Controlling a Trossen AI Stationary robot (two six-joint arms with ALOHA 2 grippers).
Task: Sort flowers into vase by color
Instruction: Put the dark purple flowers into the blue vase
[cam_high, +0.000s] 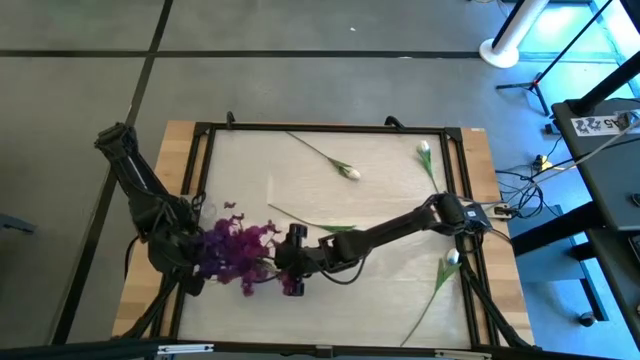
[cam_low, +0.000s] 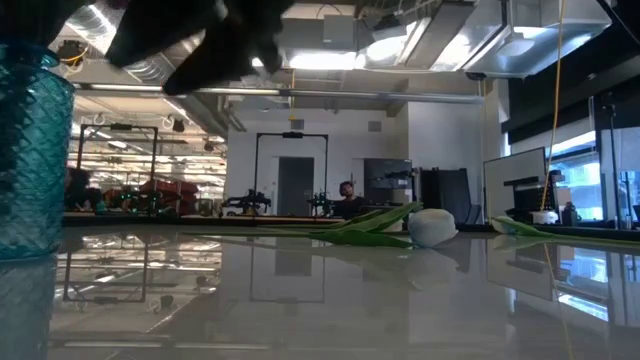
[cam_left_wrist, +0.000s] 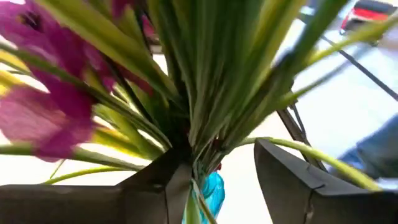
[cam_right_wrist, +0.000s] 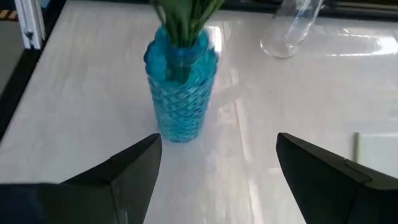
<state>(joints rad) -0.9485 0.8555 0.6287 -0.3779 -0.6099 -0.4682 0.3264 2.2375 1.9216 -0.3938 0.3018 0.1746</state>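
A faceted turquoise glass vase (cam_right_wrist: 179, 87) stands upright near the table's left front corner, with a bunch of purple-magenta artificial blooms (cam_high: 236, 247) and their green leaves and stems (cam_left_wrist: 211, 74) rising out of its mouth. In the high view the bouquet hides the vase; the low view shows the vase's patterned wall at the picture's far left edge.

The left gripper (cam_left_wrist: 214, 177) sits right at the base of that bunch, above the vase mouth. Its two dark fingers (cam_left_wrist: 292, 180) stand apart with the stems between them; whether either pad presses a stem is hard to judge, but the jaws look spread rather than clamped.

The right arm reaches across the pale glossy tabletop (cam_high: 380, 200) from the right side, and the right gripper (cam_right_wrist: 217, 165) hangs just beside the vase, aimed at it, fingers wide and holding nothing. A clear glass vessel (cam_right_wrist: 289, 28) stands beyond the turquoise vase in the right wrist view.

Three white tulip-like buds on long thin green stems lie flat on the table, well apart from the vase: one near the back middle (cam_high: 350, 172), one at the back right (cam_high: 424, 150), one at the right edge (cam_high: 452, 259). A leafy green stem (cam_high: 335, 229) lies near the middle, partly under the right arm.
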